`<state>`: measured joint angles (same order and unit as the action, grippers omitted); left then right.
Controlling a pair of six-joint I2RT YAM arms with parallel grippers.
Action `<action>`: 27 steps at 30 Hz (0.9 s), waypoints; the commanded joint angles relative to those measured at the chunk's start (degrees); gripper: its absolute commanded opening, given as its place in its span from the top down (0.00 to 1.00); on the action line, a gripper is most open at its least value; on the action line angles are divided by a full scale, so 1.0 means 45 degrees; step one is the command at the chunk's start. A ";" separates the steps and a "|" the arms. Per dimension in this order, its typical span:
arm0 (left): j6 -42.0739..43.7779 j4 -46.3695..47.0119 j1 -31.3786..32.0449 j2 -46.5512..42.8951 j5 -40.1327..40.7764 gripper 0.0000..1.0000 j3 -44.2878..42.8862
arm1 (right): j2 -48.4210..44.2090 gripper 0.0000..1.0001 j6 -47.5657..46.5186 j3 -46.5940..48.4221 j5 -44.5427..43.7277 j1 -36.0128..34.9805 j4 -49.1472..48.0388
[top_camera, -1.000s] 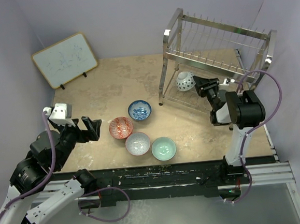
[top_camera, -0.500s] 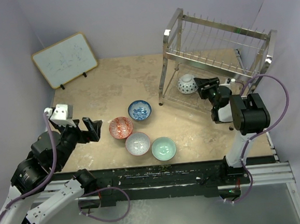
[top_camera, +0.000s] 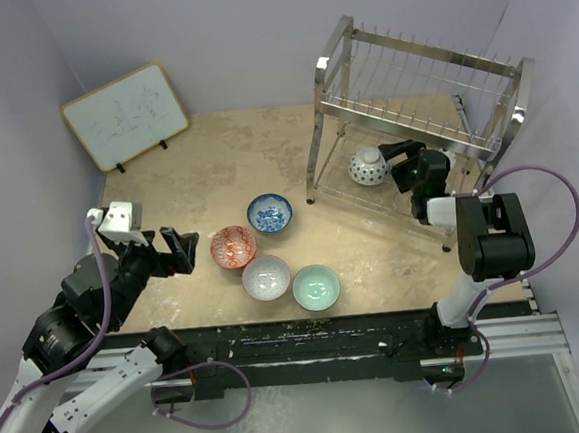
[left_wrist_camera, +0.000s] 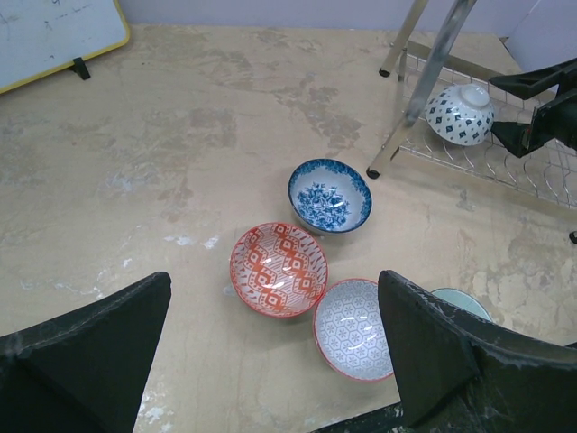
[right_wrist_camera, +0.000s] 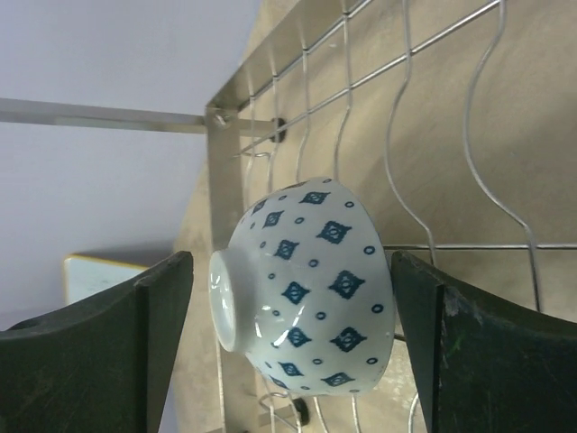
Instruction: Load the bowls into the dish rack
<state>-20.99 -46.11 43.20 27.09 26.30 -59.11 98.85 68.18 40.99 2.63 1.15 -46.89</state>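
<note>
A blue-and-white bowl (top_camera: 369, 167) lies foot-up on the lower tier of the silver dish rack (top_camera: 416, 106). My right gripper (top_camera: 400, 163) is open around it; in the right wrist view the bowl (right_wrist_camera: 311, 289) sits between the spread fingers (right_wrist_camera: 149, 325) on the rack wires (right_wrist_camera: 406, 117). On the table stand the blue bowl (top_camera: 269, 212), red-orange bowl (top_camera: 234, 247), grey-white bowl (top_camera: 266, 276) and mint bowl (top_camera: 316, 287). My left gripper (top_camera: 177, 250) is open and empty, just left of the red-orange bowl (left_wrist_camera: 278, 268).
A framed whiteboard (top_camera: 126, 114) stands at the back left. The rack's legs (left_wrist_camera: 433, 63) stand right of the blue bowl (left_wrist_camera: 330, 195). Purple walls close in the table. The arm bases and a black rail run along the near edge.
My right gripper moved the blue-and-white bowl a little to the right on the rack's lower tier. The left arm has barely moved.
</note>
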 commanded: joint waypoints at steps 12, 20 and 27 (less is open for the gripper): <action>-0.0208 0.0406 0.0048 -0.0322 -0.0126 0.01 0.0182 | -0.1841 0.05 -0.3800 0.1935 -0.3438 -0.1651 0.5086; -0.0289 0.0417 0.0038 -0.0489 -0.0102 0.01 0.0315 | -0.2776 0.07 -0.4991 0.1756 -0.4890 -0.2452 0.6977; -0.0427 0.0435 0.0048 -0.0581 -0.0128 0.01 0.0521 | -0.2414 0.18 -0.5854 0.2355 -0.5399 -0.2560 0.7895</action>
<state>-21.96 -45.95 43.20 25.21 26.09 -57.25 87.83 45.45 47.81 -18.06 -10.20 -14.76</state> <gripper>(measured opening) 0.992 0.860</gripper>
